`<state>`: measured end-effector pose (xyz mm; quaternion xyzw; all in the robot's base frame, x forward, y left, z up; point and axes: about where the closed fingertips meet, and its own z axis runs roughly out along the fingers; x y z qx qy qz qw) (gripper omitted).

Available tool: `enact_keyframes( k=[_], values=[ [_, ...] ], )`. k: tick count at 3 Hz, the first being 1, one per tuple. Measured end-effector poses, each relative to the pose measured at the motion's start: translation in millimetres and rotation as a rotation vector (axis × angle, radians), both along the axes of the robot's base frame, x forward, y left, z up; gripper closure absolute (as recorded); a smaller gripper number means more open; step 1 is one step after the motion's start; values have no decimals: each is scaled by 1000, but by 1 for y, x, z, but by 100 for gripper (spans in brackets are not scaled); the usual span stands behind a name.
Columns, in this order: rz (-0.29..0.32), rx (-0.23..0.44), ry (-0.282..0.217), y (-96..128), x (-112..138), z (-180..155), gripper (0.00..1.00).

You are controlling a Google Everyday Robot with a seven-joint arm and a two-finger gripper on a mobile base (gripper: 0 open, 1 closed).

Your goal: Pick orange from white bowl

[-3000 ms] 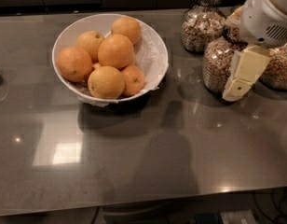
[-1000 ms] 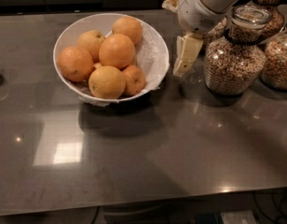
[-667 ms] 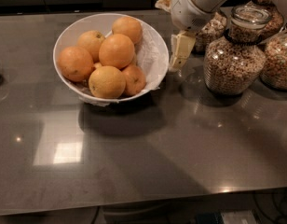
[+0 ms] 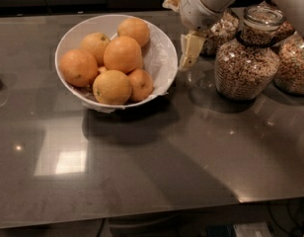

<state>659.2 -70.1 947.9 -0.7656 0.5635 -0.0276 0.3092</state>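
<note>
The white bowl (image 4: pixel 164 58) stands on the dark counter at the upper left, lined with crumpled white paper and heaped with several oranges. The top middle orange (image 4: pixel 123 54) is round and deep orange. A paler yellow-orange one (image 4: pixel 111 87) lies at the front and a smaller one (image 4: pixel 141 84) beside it. My gripper (image 4: pixel 190 50) hangs from the white arm at the top right, just right of the bowl's rim and beside it, above the counter. It holds nothing that I can see.
Glass jars of cereal or grains stand on the right: a large one (image 4: pixel 246 58) in front, another (image 4: pixel 294 65) at the far right, one (image 4: pixel 219 31) behind the gripper. The counter's front edge (image 4: pixel 142 218) runs along the bottom.
The arm has swung left from over the jars toward the bowl. In the last second the gripper has shifted slightly further left, close to the bowl's right rim. The oranges have not moved.
</note>
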Motion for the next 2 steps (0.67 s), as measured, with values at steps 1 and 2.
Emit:
enact_keyframes(
  k=[1,2],
  values=[
    [56,21,-26,15,14,7,0],
    [145,71,-40,47,32,19,0]
  ],
)
